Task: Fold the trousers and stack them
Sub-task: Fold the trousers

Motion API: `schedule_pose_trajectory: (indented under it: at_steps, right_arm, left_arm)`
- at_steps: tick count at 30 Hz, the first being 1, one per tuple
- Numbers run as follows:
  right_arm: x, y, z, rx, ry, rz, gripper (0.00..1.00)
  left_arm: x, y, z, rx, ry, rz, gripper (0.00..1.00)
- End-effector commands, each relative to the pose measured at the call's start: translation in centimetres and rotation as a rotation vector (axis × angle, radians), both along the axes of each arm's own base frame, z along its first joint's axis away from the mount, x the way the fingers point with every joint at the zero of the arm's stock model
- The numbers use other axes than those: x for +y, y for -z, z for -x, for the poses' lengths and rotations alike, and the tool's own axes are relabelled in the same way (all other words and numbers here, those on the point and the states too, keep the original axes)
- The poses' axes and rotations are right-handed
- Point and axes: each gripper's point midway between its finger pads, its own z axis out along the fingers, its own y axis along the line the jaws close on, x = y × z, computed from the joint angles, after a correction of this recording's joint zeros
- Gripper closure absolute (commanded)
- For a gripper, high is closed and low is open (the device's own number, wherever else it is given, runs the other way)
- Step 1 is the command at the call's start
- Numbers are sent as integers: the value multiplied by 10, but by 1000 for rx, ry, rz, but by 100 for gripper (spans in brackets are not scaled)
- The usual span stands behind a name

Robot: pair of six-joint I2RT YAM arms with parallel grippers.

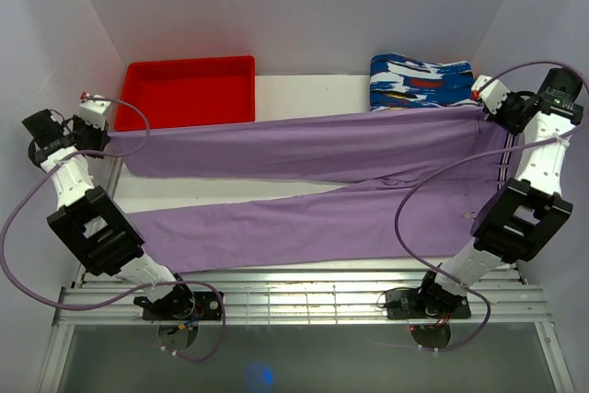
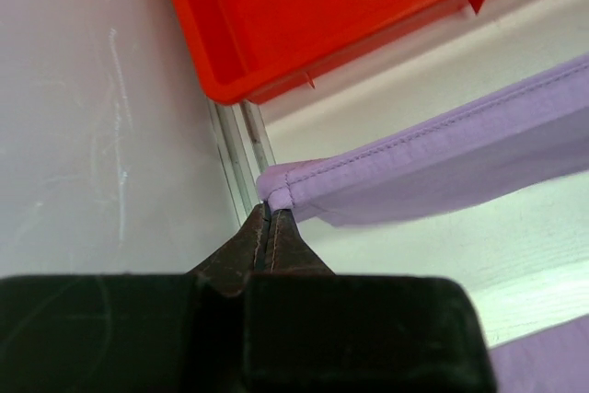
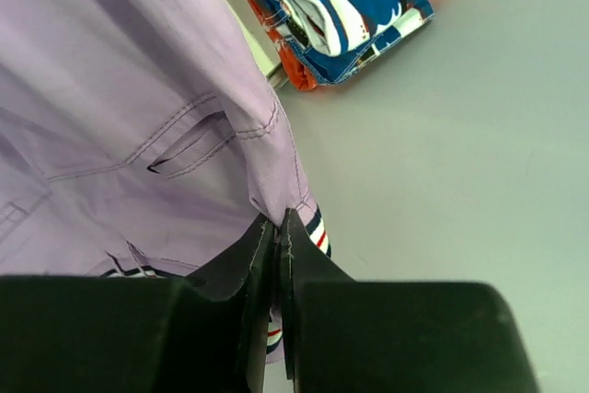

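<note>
My left claw (image 2: 269, 215) and right claw (image 3: 279, 220) are both clamped on the light purple soft cloth trousers (image 1: 304, 149), stretched across the white surface (image 1: 313, 91); uneven pulling may slip either thin edge pinch.

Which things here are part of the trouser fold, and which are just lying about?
In the job:
- lilac trousers, stretched between the arms
- left gripper, shut on a leg hem
- right gripper, shut on the waist end

Lying about:
- red tray
- folded patterned garments
</note>
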Motion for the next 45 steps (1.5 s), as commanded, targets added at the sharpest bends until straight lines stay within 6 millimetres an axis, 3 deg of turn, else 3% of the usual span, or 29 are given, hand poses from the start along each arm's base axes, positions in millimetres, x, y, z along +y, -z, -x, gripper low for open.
schedule_pose_trajectory:
  at_steps: [1,6,7,8,9,10,11,13,14,15,17,18,19,20,21,22,23,24,25,27,28,31,32,33,34,35,38,40,45]
  right_arm:
    - [-16,-14,-10,-121,48,25,92]
    - [-22,-9,-15,-190,97,-7,92]
    - [-24,-6,-16,-185,107,-12,92]
    - [-25,-5,-17,-186,114,-16,92]
    - [-29,-2,-22,-186,123,-21,92]
    - [-32,-2,-25,-192,136,-25,92]
    - [-34,-3,-28,-200,154,-50,92]
    - [-40,-10,-39,-231,167,-68,92]
    - [-40,-10,-43,-233,178,-95,92]
    - [-40,-13,-45,-241,179,-107,92]
    - [-35,-16,-44,-243,146,-115,92]
    - [-34,-23,-38,-256,128,-101,92]
    - [-28,-12,-30,-237,101,-119,92]
    - [-23,-22,-22,-258,76,-96,92]
    - [-27,-22,-13,-263,59,-65,92]
    - [-23,-22,-7,-273,28,-69,92]
    - [-17,-19,6,-270,13,-64,92]
    - [-21,-18,15,-278,-3,-31,92]
    - [-18,-18,21,-287,-27,-32,92]
    - [-16,-8,42,-278,-35,-19,92]
    - [-14,-4,48,-278,-55,-2,92]
    - [-8,24,75,-220,-88,10,92]
    - [-6,33,82,-201,-94,14,92]
    - [-6,39,91,-186,-97,24,92]
    - [0,62,103,-141,-99,1,92]
    - [1,66,109,-139,-114,25,92]
    - [4,100,135,-65,-137,47,92]
    - [5,123,156,-14,-134,41,92]
    - [-1,132,165,2,-120,27,92]
  left_arm:
    - [10,-63,-12,-156,-33,2,100]
    - [24,-94,-40,-262,-64,53,100]
    - [29,-119,-48,-308,-69,54,100]
    - [33,-126,-54,-319,-82,68,100]
    - [42,-117,-66,-304,-95,99,100]
    - [47,-124,-73,-312,-100,111,100]
    - [50,-151,-80,-350,-99,107,100]
    - [58,-149,-92,-345,-101,138,100]
    - [59,-166,-95,-375,-90,124,100]
    - [56,-167,-98,-374,-75,131,100]
    - [51,-168,-93,-361,-55,136,100]
    - [45,-156,-89,-335,-20,117,100]
    - [43,-150,-82,-322,-16,105,100]
    - [35,-164,-68,-346,-3,67,100]
    - [31,-136,-56,-303,4,71,100]
    - [31,-134,-43,-306,13,64,100]
    - [23,-149,-25,-331,20,34,100]
    - [20,-145,-15,-325,24,36,100]
    - [21,-124,3,-289,22,53,100]
    - [12,-130,31,-295,31,22,100]
    - [13,-106,49,-250,19,28,100]
    - [8,-91,88,-217,2,-9,100]
    - [0,-62,102,-164,18,7,100]
    - [-3,-50,112,-144,19,8,100]
    - [-2,-42,125,-129,-1,-5,100]
    - [-11,-16,136,-86,16,7,100]
    - [-16,25,163,-13,-9,23,100]
    - [-11,38,176,1,-24,7,100]
    - [-2,49,177,12,-35,71,100]
